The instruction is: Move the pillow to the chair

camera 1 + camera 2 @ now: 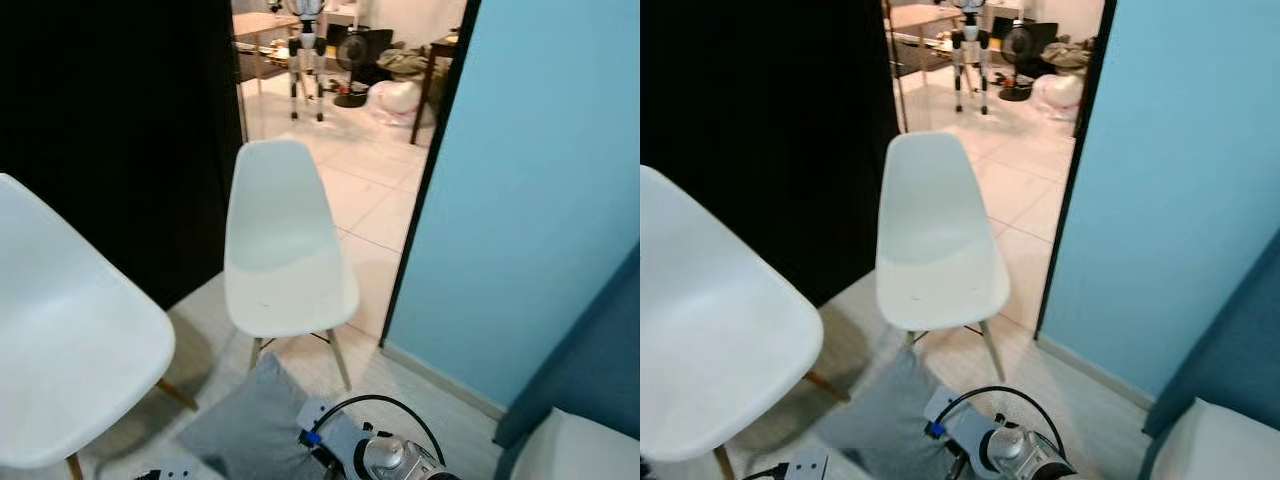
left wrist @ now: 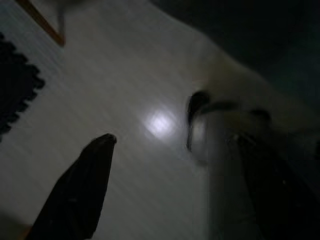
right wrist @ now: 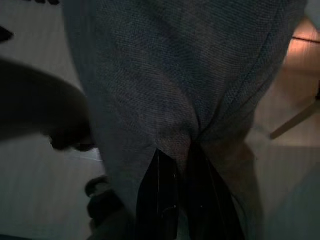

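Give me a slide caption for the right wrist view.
Right gripper fingers pinching a fold of the grey woven fabric pillow hanging above the pale floor.

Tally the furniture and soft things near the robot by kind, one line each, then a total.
White chairs: 2, one ahead and one on the robot's left
Grey pillows: 1, hanging low in front of the robot, pinched by the right pincer
Blue upholstered furniture: 1, on the robot's right
White cushions: 1, on the robot's right
Total: 5

i count two white moulded plastic chairs on wooden legs, one grey fabric pillow, and two black-fingered grippers.
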Tool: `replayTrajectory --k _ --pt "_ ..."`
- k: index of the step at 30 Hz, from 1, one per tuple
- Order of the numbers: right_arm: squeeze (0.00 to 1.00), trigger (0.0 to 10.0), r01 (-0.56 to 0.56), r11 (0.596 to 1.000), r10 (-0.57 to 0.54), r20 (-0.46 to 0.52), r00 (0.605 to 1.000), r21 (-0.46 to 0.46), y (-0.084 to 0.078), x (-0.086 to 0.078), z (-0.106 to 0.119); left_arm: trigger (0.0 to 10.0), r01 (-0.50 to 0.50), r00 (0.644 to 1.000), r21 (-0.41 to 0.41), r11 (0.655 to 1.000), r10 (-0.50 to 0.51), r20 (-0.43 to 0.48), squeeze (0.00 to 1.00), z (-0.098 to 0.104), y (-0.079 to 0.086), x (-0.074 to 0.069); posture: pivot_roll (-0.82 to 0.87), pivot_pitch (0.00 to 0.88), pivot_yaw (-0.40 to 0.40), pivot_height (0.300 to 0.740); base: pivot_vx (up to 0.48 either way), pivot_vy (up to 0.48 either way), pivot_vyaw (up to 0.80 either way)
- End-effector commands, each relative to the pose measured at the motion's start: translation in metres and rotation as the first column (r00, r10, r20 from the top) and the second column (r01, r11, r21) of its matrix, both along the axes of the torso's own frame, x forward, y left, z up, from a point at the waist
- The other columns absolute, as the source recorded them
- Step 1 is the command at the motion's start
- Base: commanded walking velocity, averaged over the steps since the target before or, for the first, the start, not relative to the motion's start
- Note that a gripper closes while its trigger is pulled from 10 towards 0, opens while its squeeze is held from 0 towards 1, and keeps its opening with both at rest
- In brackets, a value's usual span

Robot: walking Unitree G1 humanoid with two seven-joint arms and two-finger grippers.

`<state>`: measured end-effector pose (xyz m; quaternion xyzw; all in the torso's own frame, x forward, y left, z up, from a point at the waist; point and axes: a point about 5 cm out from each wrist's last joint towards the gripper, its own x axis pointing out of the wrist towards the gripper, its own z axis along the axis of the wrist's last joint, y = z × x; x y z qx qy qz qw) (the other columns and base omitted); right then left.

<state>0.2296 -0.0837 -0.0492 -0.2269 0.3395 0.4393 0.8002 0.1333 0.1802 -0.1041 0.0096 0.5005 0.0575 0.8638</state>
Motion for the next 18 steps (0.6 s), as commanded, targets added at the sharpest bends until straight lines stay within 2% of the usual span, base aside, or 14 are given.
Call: replayTrajectory --k 1,2,3,5,12,16,18 --pt "0.00 10.0 -0.020 1.000 0.019 0.060 0.998 0.013 0.0042 0.0100 0.0085 10.0 0.002 1.000 -0.006 1.000 -0.002 -0.017 0.00 -0.0014 -0.0008 -0.0033 0.00 0.002 -0.059 0.740 0.000 0.000 0.77" --pt "0.00 10.0 -0.016 1.000 0.015 0.066 0.998 0.013 0.0040 0.0105 0.0087 10.0 0.002 1.000 -0.007 1.000 -0.002 -0.017 0.00 -0.0015 -0.0011 -0.0035 0.00 0.005 -0.060 0.740 0.000 0.000 0.77" --pt "0.00 10.0 0.024 1.000 -0.024 0.085 0.996 0.007 0.0031 0.0136 0.0098 10.0 0.004 1.000 -0.008 1.000 -0.004 -0.018 0.00 -0.0017 -0.0019 -0.0038 0.00 0.007 -0.061 0.740 0.000 0.000 0.00" --pt "0.00 10.0 0.035 0.999 -0.035 0.090 0.995 0.005 0.0029 0.0145 0.0100 10.0 0.005 1.000 -0.008 1.000 -0.005 -0.018 0.00 -0.0017 -0.0021 -0.0039 0.00 0.007 -0.061 0.740 0.000 0.000 0.00" --pt "0.00 10.0 0.014 1.000 -0.012 0.107 0.994 -0.024 0.0020 0.0140 0.0093 10.0 0.003 1.000 0.004 1.000 -0.003 -0.022 0.00 -0.0026 -0.0027 -0.0070 0.00 0.015 -0.066 0.740 0.000 -0.429 0.00" --pt "0.00 10.0 0.020 0.999 -0.017 0.108 0.994 -0.026 0.0016 0.0142 0.0092 10.0 -0.040 0.999 -0.012 0.999 0.040 -0.015 0.00 -0.0025 -0.0022 -0.0071 0.00 0.016 -0.066 0.740 0.000 0.000 0.00" --pt "0.00 10.0 0.041 0.999 -0.039 0.119 0.992 -0.009 0.0026 0.0183 0.0123 10.0 -0.063 0.998 -0.015 0.998 0.063 0.008 0.00 -0.0008 -0.0010 -0.0026 0.00 0.019 -0.069 0.740 0.000 0.000 0.00"
